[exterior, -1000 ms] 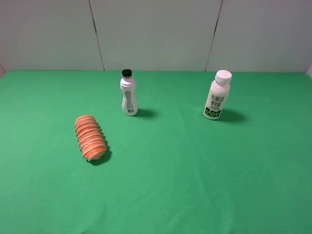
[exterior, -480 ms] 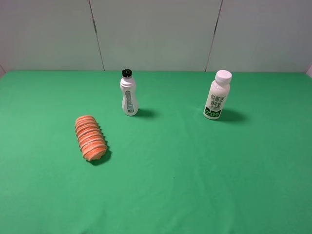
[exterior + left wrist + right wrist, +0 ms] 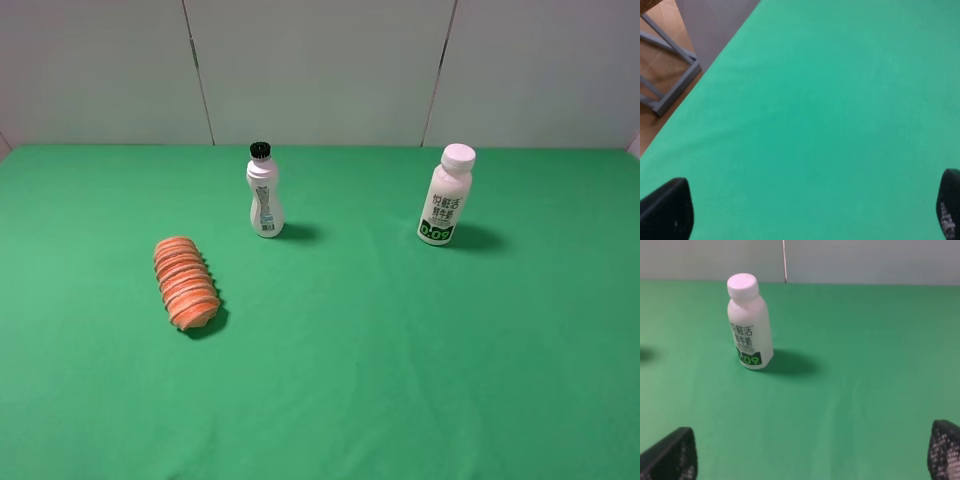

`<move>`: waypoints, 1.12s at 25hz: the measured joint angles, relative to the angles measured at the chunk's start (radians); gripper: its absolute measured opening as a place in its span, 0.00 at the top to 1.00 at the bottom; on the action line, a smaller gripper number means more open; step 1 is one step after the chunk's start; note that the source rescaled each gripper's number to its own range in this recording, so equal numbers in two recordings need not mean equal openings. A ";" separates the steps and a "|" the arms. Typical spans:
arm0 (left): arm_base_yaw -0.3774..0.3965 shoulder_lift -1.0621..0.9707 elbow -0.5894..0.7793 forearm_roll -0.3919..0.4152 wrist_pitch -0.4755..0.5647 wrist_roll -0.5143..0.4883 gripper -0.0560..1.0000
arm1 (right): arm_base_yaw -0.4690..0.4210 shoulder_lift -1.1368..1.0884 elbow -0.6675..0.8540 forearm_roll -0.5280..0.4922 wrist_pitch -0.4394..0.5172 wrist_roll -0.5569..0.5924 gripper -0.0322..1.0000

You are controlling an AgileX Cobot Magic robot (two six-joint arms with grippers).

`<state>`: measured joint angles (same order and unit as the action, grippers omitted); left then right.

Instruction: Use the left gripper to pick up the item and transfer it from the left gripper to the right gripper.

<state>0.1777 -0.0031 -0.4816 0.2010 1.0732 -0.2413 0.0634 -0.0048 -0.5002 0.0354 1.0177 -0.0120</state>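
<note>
The item, an orange ribbed loaf-shaped roll (image 3: 185, 282), lies on the green table left of centre in the exterior high view. Neither arm shows in that view. In the left wrist view the left gripper (image 3: 810, 210) is open over bare green cloth near the table's left edge; only its two black fingertips (image 3: 667, 210) show at the frame corners. In the right wrist view the right gripper (image 3: 812, 450) is open and empty, with its fingertips (image 3: 672, 455) far apart. The roll is out of both wrist views.
A white bottle with a black cap (image 3: 264, 192) stands behind the roll. A white milk bottle with a white cap (image 3: 445, 197) stands at the back right; it also shows in the right wrist view (image 3: 749, 322). The table edge and a grey frame leg (image 3: 670, 75) show in the left wrist view.
</note>
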 joint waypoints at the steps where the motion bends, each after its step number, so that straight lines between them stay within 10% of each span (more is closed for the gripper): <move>1: 0.000 0.000 0.000 0.000 0.000 0.000 0.02 | 0.000 0.000 0.000 0.000 0.000 0.000 0.00; 19: -0.005 0.329 -0.257 -0.069 0.093 0.014 0.01 | 0.000 0.000 0.000 0.001 0.000 0.000 0.00; 28: -0.133 0.562 -0.261 -0.085 0.088 -0.044 0.01 | 0.000 0.000 0.000 0.001 0.000 0.000 0.00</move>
<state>0.0451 0.5589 -0.7431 0.1157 1.1607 -0.2853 0.0634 -0.0048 -0.5002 0.0363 1.0177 -0.0120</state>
